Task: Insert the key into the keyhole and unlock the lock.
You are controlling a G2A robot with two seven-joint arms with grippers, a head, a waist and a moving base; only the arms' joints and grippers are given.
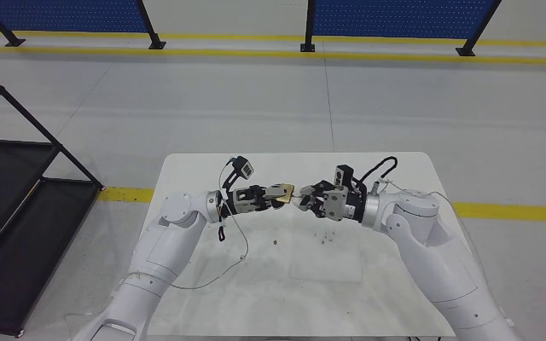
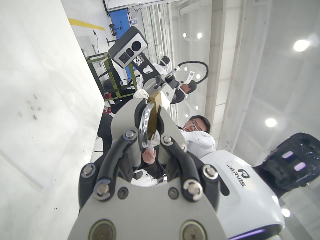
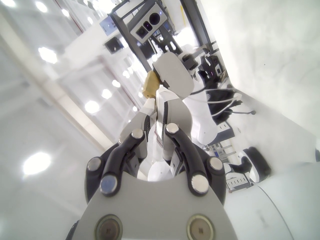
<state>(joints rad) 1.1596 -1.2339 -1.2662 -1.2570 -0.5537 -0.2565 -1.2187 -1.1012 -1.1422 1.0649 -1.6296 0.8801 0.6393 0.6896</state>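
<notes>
A brass padlock (image 1: pixel 287 191) hangs above the middle of the white table (image 1: pixel 256 290). My left gripper (image 1: pixel 275 193) is shut on it. In the left wrist view the left gripper (image 2: pixel 152 109) clamps the silver shackle (image 2: pixel 145 119), and the brass body (image 2: pixel 155 100) points away from it. My right gripper (image 1: pixel 305 201) faces it from the other side, fingers pressed together. In the right wrist view the right gripper (image 3: pixel 150 104) has its tips against the padlock (image 3: pixel 150 85). The key sits between those tips and is almost wholly hidden.
A black rack (image 1: pixel 34 213) stands on the floor left of the table. Blue barriers (image 1: pixel 392 17) and a yellow floor line (image 1: pixel 495 210) lie beyond it. Small dark specks (image 1: pixel 322 236) mark the tabletop under the grippers. A thin cable (image 1: pixel 241 256) trails from the left arm.
</notes>
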